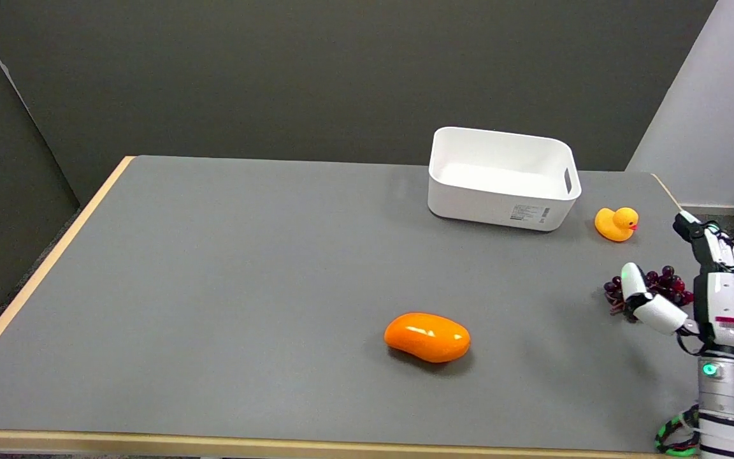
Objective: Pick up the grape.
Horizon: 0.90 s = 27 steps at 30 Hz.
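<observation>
The grape (660,285) was a dark red bunch lying on the table (246,287), far over on the right side and close to the right edge. Your right hand (698,287) was right at the bunch. The thumb sat in front of it on the left, and the other fingers (711,245) reached up past it on the right. The fingers were spread apart and did not hold anything. You could not tell from this view if they touched the bunch.

A yellow toy duck (617,224) sat just beyond the grape, a little farther back. A white bin (501,204) stood farther back and to the left of the duck. An orange mango (427,336) lay well apart, near the middle of the table.

Here is what could have gone wrong. The bunch was soft and bumpy, so if you closed the fingers too high, you might have pinched only one or two berries and the rest could slip out. If you pushed sideways, the bunch could have rolled off the right edge, because that edge was so close.
</observation>
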### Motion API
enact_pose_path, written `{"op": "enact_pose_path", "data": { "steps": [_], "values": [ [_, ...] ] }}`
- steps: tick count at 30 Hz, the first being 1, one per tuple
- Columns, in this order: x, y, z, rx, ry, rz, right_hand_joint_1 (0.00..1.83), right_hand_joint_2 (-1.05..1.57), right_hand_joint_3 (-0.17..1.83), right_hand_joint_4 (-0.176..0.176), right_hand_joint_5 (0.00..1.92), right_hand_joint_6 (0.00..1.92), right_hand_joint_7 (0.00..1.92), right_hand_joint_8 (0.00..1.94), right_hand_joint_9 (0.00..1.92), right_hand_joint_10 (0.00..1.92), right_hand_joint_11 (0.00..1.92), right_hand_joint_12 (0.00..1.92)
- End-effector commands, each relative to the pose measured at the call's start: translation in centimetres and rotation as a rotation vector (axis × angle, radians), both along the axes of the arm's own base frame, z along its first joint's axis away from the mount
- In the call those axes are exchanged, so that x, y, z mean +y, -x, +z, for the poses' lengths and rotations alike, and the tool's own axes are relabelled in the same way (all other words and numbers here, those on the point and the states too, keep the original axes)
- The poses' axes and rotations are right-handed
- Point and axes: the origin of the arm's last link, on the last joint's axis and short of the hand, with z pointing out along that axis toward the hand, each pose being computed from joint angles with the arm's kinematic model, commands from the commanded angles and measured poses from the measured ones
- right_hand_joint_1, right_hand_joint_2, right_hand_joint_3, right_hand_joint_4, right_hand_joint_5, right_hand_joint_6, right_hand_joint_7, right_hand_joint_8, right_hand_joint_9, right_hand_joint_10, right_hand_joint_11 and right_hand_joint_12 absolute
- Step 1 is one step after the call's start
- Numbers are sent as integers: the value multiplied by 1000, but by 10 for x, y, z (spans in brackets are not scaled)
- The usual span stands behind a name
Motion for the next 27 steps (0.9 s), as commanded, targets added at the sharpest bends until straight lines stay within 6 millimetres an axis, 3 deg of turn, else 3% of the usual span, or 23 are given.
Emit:
{"op": "enact_pose_path", "data": {
  "steps": [1,5,9,21,24,27],
  "values": [
    [-60,-47,-118,197,329,-57,517,652,791,-80,208,383,305,415,149,832,-1,536],
    [-78,-52,-131,183,350,-68,506,653,787,-80,205,379,301,412,145,826,-1,532],
    [-81,-49,-135,134,405,-135,499,654,786,-80,205,379,299,411,144,823,-1,539],
    [-30,3,-107,-104,661,-392,437,579,921,-80,157,434,205,464,108,741,-1,448],
    [-26,14,-103,-180,682,-413,445,644,786,-81,156,350,189,359,66,716,-1,384],
    [-25,23,-99,-246,692,-417,421,651,788,-83,131,323,146,315,25,682,-1,315]
  ]
}}
